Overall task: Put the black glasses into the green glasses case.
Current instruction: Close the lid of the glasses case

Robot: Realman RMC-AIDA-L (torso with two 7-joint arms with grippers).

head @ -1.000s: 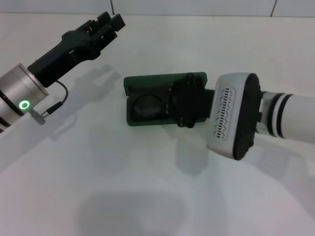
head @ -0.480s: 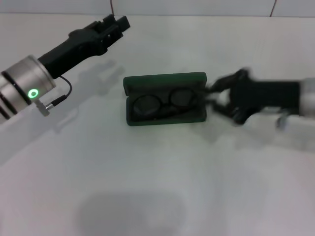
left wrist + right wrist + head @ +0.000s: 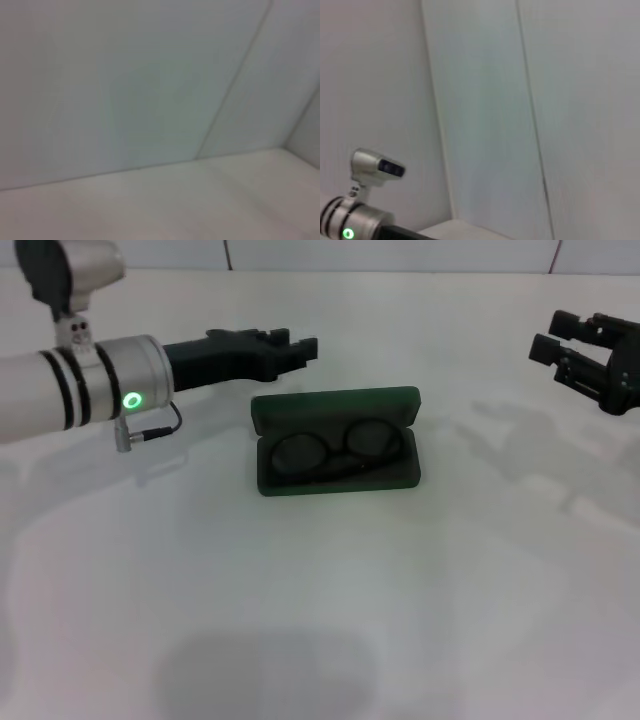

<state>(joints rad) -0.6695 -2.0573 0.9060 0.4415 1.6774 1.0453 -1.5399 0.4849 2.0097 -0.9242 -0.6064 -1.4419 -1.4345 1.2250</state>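
white tabletop [image 3: 320, 620], soft shadows; pale tiled wall [image 3: 125, 85] behind, thin dark seams.

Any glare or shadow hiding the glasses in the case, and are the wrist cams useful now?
Head view: no glare; black glasses readable inside the green glasses case, soft shadows on the table. Left wrist view: blurred, only wall and tabletop. Right wrist view: wall and left arm.

Left claw [image 3: 300, 344] reaches inward; right claw [image 3: 560, 345] raised, fingers spread

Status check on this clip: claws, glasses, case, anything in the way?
Right claw open, empty, off to the case's right. Left claw beside the lid's far edge. Black glasses lying inside the green glasses case, lid open. Nothing in the way.
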